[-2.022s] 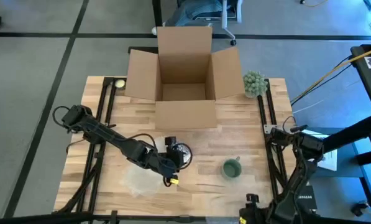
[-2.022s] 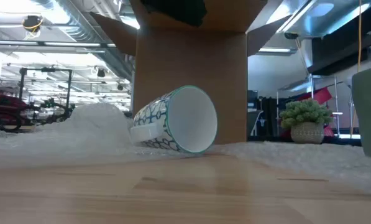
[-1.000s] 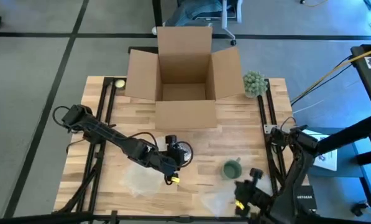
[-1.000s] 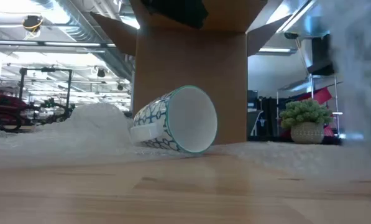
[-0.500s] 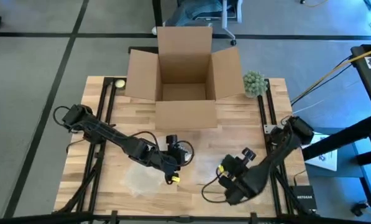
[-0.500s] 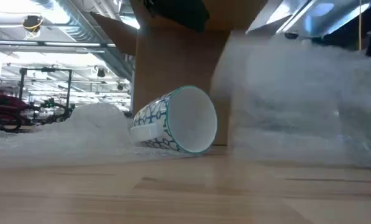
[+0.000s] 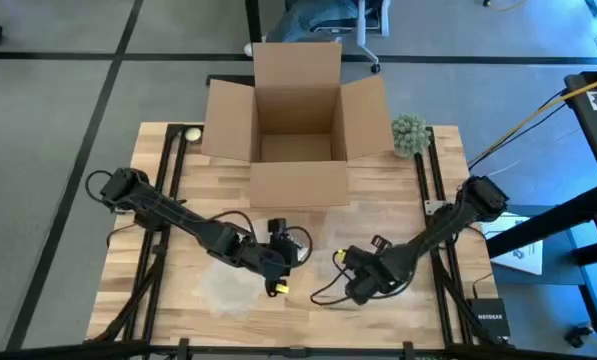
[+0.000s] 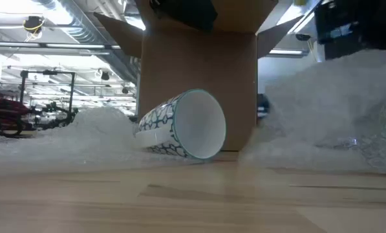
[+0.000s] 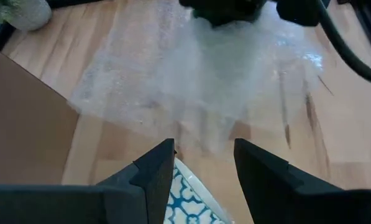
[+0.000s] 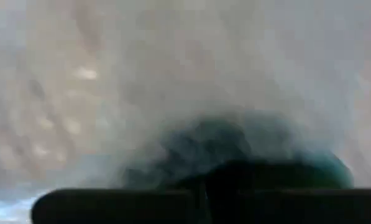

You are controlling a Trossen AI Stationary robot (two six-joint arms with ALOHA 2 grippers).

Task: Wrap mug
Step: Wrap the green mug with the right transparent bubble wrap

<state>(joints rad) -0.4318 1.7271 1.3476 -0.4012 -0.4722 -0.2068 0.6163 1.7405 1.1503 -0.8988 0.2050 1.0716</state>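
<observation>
Mug (image 8: 183, 125) lies sideways under our spread left tool (image 9: 201, 163); right tool (image 7: 363, 283) drags bubble wrap (image 9: 191, 74) closer, grip hidden.

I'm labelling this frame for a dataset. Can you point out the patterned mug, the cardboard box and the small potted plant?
White mug with teal pattern (image 8: 186, 126): low view, on its white inside wall.
Open brown cardboard box (image 7: 298, 185): high view, on its near front wall.
Small green potted plant (image 7: 409, 133): high view, on its foliage.
</observation>
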